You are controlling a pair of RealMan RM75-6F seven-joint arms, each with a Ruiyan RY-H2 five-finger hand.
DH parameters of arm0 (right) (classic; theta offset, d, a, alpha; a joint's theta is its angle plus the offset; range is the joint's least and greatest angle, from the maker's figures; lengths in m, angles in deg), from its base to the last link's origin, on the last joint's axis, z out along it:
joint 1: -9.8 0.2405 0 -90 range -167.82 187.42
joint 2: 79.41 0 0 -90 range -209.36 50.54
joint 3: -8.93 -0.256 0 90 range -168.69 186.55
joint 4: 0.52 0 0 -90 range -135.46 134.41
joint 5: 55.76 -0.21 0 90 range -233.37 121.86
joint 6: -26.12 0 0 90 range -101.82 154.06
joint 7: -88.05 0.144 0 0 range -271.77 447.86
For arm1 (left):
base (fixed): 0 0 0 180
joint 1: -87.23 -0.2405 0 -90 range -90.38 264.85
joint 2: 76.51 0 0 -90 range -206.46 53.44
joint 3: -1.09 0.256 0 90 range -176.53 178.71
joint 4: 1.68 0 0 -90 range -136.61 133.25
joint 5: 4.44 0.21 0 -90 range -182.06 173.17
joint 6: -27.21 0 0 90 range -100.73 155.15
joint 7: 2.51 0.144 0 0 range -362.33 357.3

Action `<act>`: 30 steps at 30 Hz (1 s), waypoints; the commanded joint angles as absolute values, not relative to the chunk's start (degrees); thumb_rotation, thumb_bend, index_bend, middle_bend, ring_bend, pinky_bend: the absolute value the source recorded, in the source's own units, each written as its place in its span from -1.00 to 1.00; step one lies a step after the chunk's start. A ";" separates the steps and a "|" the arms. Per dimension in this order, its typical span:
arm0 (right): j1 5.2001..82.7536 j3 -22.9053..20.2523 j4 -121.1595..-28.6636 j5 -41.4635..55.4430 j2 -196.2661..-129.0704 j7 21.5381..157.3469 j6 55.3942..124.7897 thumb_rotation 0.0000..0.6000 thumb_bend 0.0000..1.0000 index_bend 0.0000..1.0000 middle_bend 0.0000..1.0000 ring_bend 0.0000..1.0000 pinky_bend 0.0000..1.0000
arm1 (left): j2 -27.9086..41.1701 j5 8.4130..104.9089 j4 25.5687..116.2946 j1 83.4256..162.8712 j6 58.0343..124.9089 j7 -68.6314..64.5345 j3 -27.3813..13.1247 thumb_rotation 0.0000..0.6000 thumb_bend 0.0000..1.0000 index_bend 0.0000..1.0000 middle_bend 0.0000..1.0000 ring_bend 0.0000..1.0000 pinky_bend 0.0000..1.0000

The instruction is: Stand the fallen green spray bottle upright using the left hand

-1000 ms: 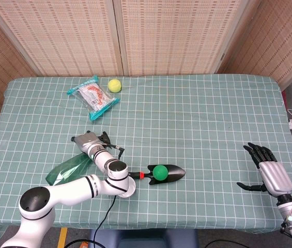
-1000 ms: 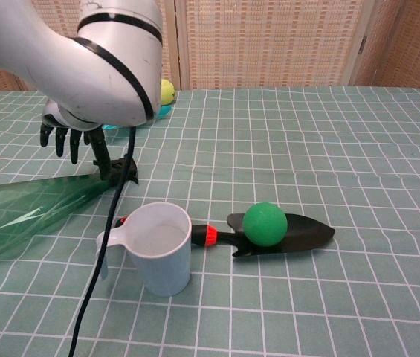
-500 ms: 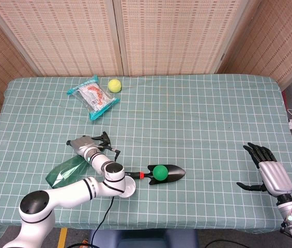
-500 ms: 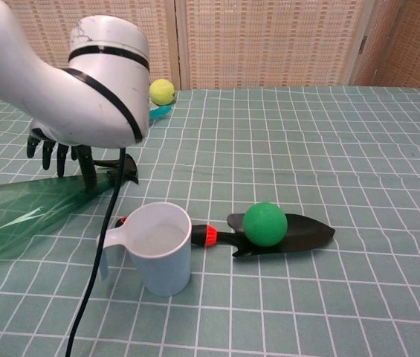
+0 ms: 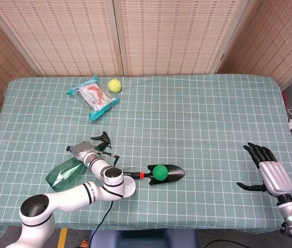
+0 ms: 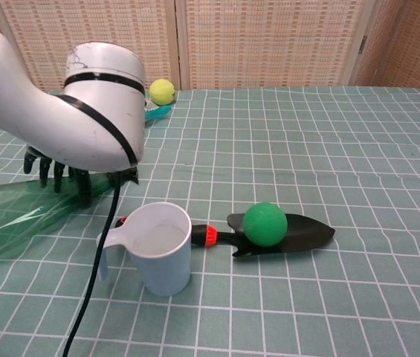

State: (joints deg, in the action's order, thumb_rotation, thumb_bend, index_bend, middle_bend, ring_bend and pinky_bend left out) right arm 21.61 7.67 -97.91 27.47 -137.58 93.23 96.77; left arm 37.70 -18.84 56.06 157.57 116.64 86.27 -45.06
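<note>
Left robot hand (image 5: pixel 82 153) sits over the neck end of the green spray bottle (image 5: pixel 64 172), fingers (image 6: pixel 53 173) draped down on it; can't tell if the grip is closed. Bottle lies flat on the surface (image 5: pixel 197 113), left of the white cup (image 6: pixel 159 247). Step looks like grasping; next needs a firm wrap, then tilting upright. Right robot hand (image 5: pixel 266 171) idle, spread wide.

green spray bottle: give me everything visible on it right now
The green spray bottle lies on its side on the checked tablecloth, near the table's front left. Its body looks like translucent green plastic; a black trigger head points away from the robot. The left hand is over the neck end with dark fingers reaching down onto it; whether they actually grip it is unclear. A white cup stands just beside it, apart.
</note>
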 commanded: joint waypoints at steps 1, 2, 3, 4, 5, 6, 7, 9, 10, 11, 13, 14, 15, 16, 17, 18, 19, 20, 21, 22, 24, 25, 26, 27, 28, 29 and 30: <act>21.62 7.68 -97.92 27.45 -137.57 93.26 96.74 1.00 -1.00 -1.00 -1.00 -1.00 -1.00 | 37.99 -18.25 55.59 157.43 116.47 86.29 -45.34 1.00 -0.57 -0.66 -0.44 -0.55 -0.77; 21.62 7.67 -97.91 27.44 -137.57 93.29 96.74 1.00 -1.00 -1.00 -1.00 -1.00 -1.00 | 38.06 -18.09 55.42 157.39 116.43 86.34 -45.44 1.00 -0.57 -0.64 -0.43 -0.54 -0.77; 21.62 7.66 -97.91 27.42 -137.56 93.36 96.73 1.00 -1.00 -1.00 -1.00 -1.00 -1.00 | 38.15 -17.93 55.20 157.32 116.42 86.48 -45.56 1.00 -0.57 -0.63 -0.41 -0.52 -0.76; 21.63 7.66 -97.93 27.40 -137.53 93.42 96.70 1.00 -1.00 -1.00 -1.00 -1.00 -1.00 | 38.24 -17.81 55.04 157.22 116.37 86.54 -45.62 1.00 -0.56 -0.61 -0.40 -0.51 -0.76; 21.64 7.67 -97.95 27.38 -137.50 93.47 96.65 1.00 -1.00 -1.00 -1.00 -1.00 -1.00 | 38.33 -17.71 54.89 157.10 116.33 86.59 -45.69 1.00 -0.56 -0.58 -0.37 -0.48 -0.75; 21.65 7.67 -97.96 27.38 -137.47 93.50 96.62 1.00 -1.00 -1.00 -1.00 -1.00 -1.00 | 38.43 -17.59 54.69 156.93 116.30 86.71 -45.74 1.00 -0.56 -0.56 -0.35 -0.46 -0.75; 21.66 7.67 -97.97 27.39 -137.46 93.51 96.62 1.00 -1.00 -1.00 -1.00 -1.00 -1.00 | 38.51 -17.46 54.56 156.78 116.24 86.77 -45.76 1.00 -0.55 -0.54 -0.33 -0.44 -0.75; 21.66 7.68 -97.98 27.40 -137.47 93.45 96.62 1.00 -1.00 -1.00 -1.00 -1.00 -1.00 | 38.67 -17.06 54.26 156.47 116.03 86.64 -45.87 1.00 -0.55 -0.51 -0.30 -0.42 -0.76; 21.67 7.69 -97.99 27.38 -137.47 93.43 96.57 1.00 -1.00 -1.00 -1.00 -1.00 -1.00 | 38.75 -16.92 54.14 156.38 115.99 86.49 -46.02 1.00 -0.55 -0.50 -0.29 -0.41 -0.76; 21.68 7.70 -98.01 27.36 -137.45 93.44 96.52 1.00 -1.00 -1.00 -1.00 -1.00 -1.00 | 38.82 -16.77 54.02 156.31 115.92 86.43 -46.14 1.00 -0.54 -0.50 -0.28 -0.40 -0.76; 21.71 7.68 -98.05 27.28 -137.43 93.40 96.46 1.00 -1.00 -1.00 -1.00 -1.00 -1.00 | 38.87 -15.99 53.88 156.16 115.57 86.13 -46.10 1.00 -0.53 -0.48 -0.26 -0.38 -0.76; 21.72 7.67 -98.05 27.25 -137.43 93.39 96.44 1.00 -1.00 -1.00 -1.00 -1.00 -1.00 | 38.89 -15.43 53.83 156.11 115.42 85.87 -45.94 1.00 -0.53 -0.47 -0.25 -0.37 -0.75; 21.73 7.64 -98.06 27.17 -137.44 93.39 96.41 1.00 -1.00 -1.00 -1.00 -1.00 -1.00 | 38.92 -14.71 53.74 156.03 115.24 85.45 -45.76 1.00 -0.52 -0.45 -0.23 -0.35 -0.73; 21.75 7.62 -98.09 27.11 -137.42 93.42 96.37 1.00 -1.00 -1.00 -1.00 -1.00 -1.00 | 38.94 -14.23 53.68 155.98 115.11 85.13 -45.69 1.00 -0.52 -0.43 -0.21 -0.34 -0.72; 21.77 7.61 -98.13 27.07 -137.40 93.43 96.31 1.00 -1.00 -1.00 -1.00 -1.00 -1.00 | 38.93 -13.76 53.60 155.94 114.99 84.85 -45.63 1.00 -0.51 -0.39 -0.16 -0.32 -0.70; 21.80 7.62 -98.15 27.04 -137.36 93.45 96.22 1.00 -1.00 -1.00 -1.00 -1.00 -1.00 | 38.94 -13.21 53.46 155.88 114.94 84.65 -45.48 1.00 -0.50 -0.35 -0.12 -0.30 -0.68; 21.82 7.62 -98.15 27.02 -137.35 93.47 96.17 1.00 -1.00 -1.00 -1.00 -1.00 -1.00 | 38.96 -12.88 53.37 155.81 114.92 84.59 -45.36 1.00 -0.49 -0.31 -0.06 -0.29 -0.66; 21.84 7.61 -98.15 27.00 -137.34 93.51 96.13 1.00 -1.00 -1.00 -1.00 -1.00 -1.00 | 38.97 -12.57 53.29 155.72 114.88 84.56 -45.23 1.00 -0.48 -0.28 -0.03 -0.28 -0.65; 21.85 7.59 -98.18 26.94 -137.31 93.62 96.10 1.00 -1.00 -1.00 -1.00 -1.00 -1.00 | 38.98 -12.33 53.23 155.59 114.86 84.58 -45.20 1.00 -0.48 -0.23 0.03 -0.26 -0.64; 21.85 7.59 -98.21 26.91 -137.27 93.71 96.06 1.00 -1.00 -1.00 -1.00 -1.00 -1.00 | 38.96 -12.22 53.25 155.47 114.87 84.56 -45.25 1.00 -0.47 -0.21 0.07 -0.25 -0.63; 21.83 7.62 -98.19 26.92 -137.22 93.78 96.05 1.00 -1.00 -1.00 -1.00 -1.00 -1.00 | 38.83 -11.45 53.46 155.25 114.87 84.14 -45.20 1.00 -0.45 -0.13 0.16 -0.20 -0.59; 21.83 7.61 -98.20 26.92 -137.22 93.78 96.06 1.00 -1.00 -1.00 -1.00 -1.00 -1.00 | 38.69 -10.90 53.69 155.19 114.90 83.81 -45.10 1.00 -0.44 -0.10 0.18 -0.19 -0.58; 21.83 7.61 -98.20 26.88 -137.21 93.80 96.04 1.00 -1.00 -1.00 -1.00 -1.00 -1.00 | 38.35 -10.04 54.24 155.12 115.00 83.35 -44.97 1.00 -0.44 -0.06 0.22 -0.16 -0.55; 21.82 7.61 -98.19 26.84 -137.20 93.82 96.02 1.00 -1.00 -1.00 -1.00 -1.00 -1.00 | 37.99 -9.35 54.81 155.06 115.20 82.97 -44.90 1.00 -0.43 -0.01 0.27 -0.12 -0.52; 21.83 7.59 -98.21 26.77 -137.18 93.87 95.99 1.00 -1.00 -1.00 -1.00 -1.00 -1.00 | 37.54 -8.62 55.54 154.97 115.49 82.51 -44.87 1.00 -0.43 0.02 0.30 -0.10 -0.50; 21.84 7.56 -98.22 26.65 -137.15 93.95 95.92 1.00 -1.00 -1.00 -1.00 -1.00 -1.00 | 36.76 -7.56 56.73 154.74 116.10 81.74 -44.87 1.00 -0.42 0.07 0.35 -0.07 -0.47; 21.84 7.54 -98.24 26.54 -137.14 94.01 95.88 1.00 -1.00 -1.00 -1.00 -1.00 -1.00 | 36.06 -6.65 57.75 154.45 116.70 81.01 -44.82 1.00 -0.41 0.10 0.39 -0.04 -0.43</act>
State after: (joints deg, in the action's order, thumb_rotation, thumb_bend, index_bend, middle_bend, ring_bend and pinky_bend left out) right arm 21.84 7.55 -98.23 26.55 -137.14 93.99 95.89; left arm 37.39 -8.36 55.93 154.94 115.65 82.38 -44.96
